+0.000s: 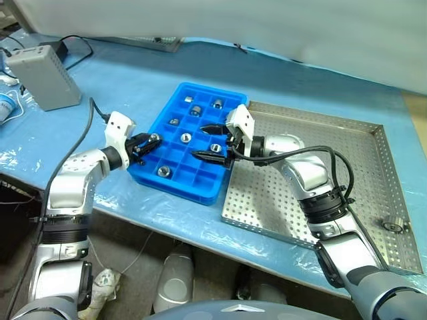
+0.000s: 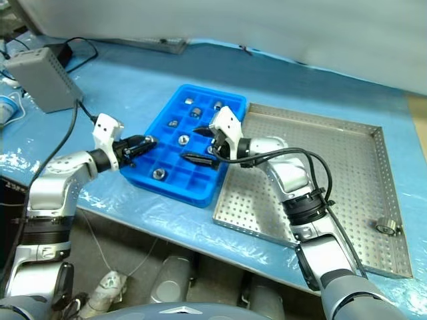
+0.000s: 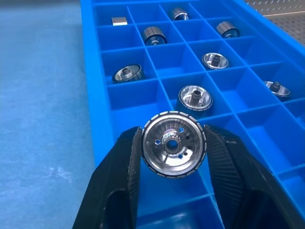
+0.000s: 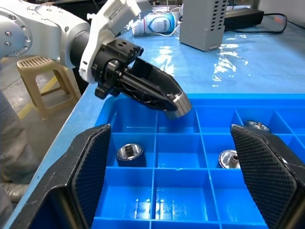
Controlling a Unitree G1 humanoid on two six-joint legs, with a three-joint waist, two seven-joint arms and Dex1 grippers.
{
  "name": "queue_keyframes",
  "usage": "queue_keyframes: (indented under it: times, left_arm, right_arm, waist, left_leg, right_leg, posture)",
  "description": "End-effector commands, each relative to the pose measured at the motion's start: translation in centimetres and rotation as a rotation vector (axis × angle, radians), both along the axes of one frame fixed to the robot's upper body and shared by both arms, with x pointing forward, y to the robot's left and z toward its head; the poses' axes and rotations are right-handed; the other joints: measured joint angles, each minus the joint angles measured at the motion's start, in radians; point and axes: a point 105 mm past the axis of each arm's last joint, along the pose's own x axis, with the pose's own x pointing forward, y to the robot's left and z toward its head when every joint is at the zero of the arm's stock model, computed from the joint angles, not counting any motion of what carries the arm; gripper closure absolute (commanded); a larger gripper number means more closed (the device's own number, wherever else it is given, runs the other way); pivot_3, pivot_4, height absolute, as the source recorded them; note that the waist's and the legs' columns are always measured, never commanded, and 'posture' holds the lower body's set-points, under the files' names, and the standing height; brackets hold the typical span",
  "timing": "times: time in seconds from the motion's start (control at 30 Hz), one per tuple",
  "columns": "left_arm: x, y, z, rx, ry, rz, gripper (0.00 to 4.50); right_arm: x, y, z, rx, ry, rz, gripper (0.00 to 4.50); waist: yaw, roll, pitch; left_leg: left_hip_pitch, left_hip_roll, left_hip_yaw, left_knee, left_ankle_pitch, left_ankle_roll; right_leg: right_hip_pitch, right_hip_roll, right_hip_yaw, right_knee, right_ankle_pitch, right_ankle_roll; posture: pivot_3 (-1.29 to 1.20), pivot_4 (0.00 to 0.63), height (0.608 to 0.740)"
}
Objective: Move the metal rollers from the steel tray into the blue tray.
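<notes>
Center-left of the frame, the left gripper pinches a metal roller over the blue tray, while the right gripper hangs wide open and empty.

My left gripper reaches over the near-left edge of the blue tray, its black fingers closed around a small shiny roller. My right gripper points leftward over the same tray from the other side, fingers spread wide with nothing between them — one above, one below. Several metal rollers sit in separate compartments of the blue tray, among them one near the front-left. The steel tray lies just beside it on my right, touching or nearly so — a single roller rests against its far-right rim. A grey box stands well apart at the upper left.
</notes>
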Motion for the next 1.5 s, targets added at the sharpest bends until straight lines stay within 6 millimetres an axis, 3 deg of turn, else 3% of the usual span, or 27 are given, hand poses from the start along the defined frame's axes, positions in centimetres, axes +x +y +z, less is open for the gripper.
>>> queue_keyframes:
  times: [0.03, 0.37, 0.57, 0.87, 1.13, 1.33, 1.5]
  left_arm:
    - [0.4, 0.2, 0.9, 0.002, -0.045, 0.019, 2.85]
    - [0.8, 0.6, 0.1, 0.014, -0.008, 0.023, 2.85]
    - [0.8, -0.4, 0.7, -0.009, -0.004, -0.037, 0.93]
    - [0.5, -4.1, 3.8, -0.064, -0.061, -0.284, 0.93]
    - [0.6, -10.2, 5.7, -0.102, -0.119, -0.549, 0.93]
    - [0.2, -14.0, 5.7, -0.130, -0.116, -0.713, 0.93]
    - [0.3, -14.4, 5.6, -0.129, -0.103, -0.738, 0.93]
  right_arm:
    - [-0.4, -0.3, 0.7, -0.002, -0.045, -0.003, 0.34]
    - [-0.3, -1.0, 0.2, -0.022, -0.043, -0.053, 0.34]
    - [-0.2, -1.4, -0.1, -0.026, -0.040, -0.074, 0.34]
    - [1.0, -4.8, 0.5, -0.033, -0.069, -0.228, 0.34]
    - [2.1, -10.0, 0.8, -0.036, -0.107, -0.480, 0.34]
    - [2.2, -13.7, -1.3, -0.020, -0.085, -0.705, 0.34]
    - [2.4, -15.2, -3.8, -0.017, -0.026, -0.802, 0.34]
  waist:
    - [0.002, 0.000, 0.000]
    - [-0.004, 0.000, 0.000]
    - [-0.007, 0.000, 0.000]
    - [-0.008, 0.000, 0.000]
    - [-0.039, 0.000, 0.000]
    - [-0.105, -0.001, -0.001]
    - [-0.159, 0.000, -0.001]
  left_leg:
    - [0.000, 0.000, 0.000, 0.000, 0.000, 0.000]
    - [0.000, 0.000, 0.000, 0.000, 0.001, -0.001]
    - [0.000, 0.000, 0.000, 0.001, 0.001, -0.002]
    - [-0.001, 0.000, 0.000, 0.003, 0.001, -0.002]
    - [-0.002, -0.001, 0.001, 0.006, 0.003, -0.004]
    - [-0.002, -0.001, 0.002, 0.007, 0.003, -0.003]
    - [-0.001, -0.001, 0.002, 0.007, 0.002, -0.003]
  right_leg:
    - [0.000, 0.000, 0.000, 0.000, 0.000, 0.000]
    - [-0.001, 0.001, 0.000, 0.001, 0.000, 0.000]
    - [-0.001, 0.001, 0.001, 0.002, 0.000, 0.000]
    - [-0.001, 0.001, 0.001, 0.004, 0.000, 0.000]
    - [-0.001, 0.000, 0.002, 0.005, 0.001, 0.002]
    - [-0.001, 0.000, 0.004, 0.005, 0.002, 0.003]
    - [-0.002, 0.000, 0.003, 0.005, 0.002, 0.002]
  posture:
    - [0.48, 0.150, 0.740]
    - [0.44, 0.150, 0.740]
    - [0.42, 0.150, 0.740]
    - [0.30, 0.150, 0.740]
    - [0.15, 0.150, 0.740]
    - [0.07, 0.150, 0.740]
    - [0.05, 0.150, 0.740]
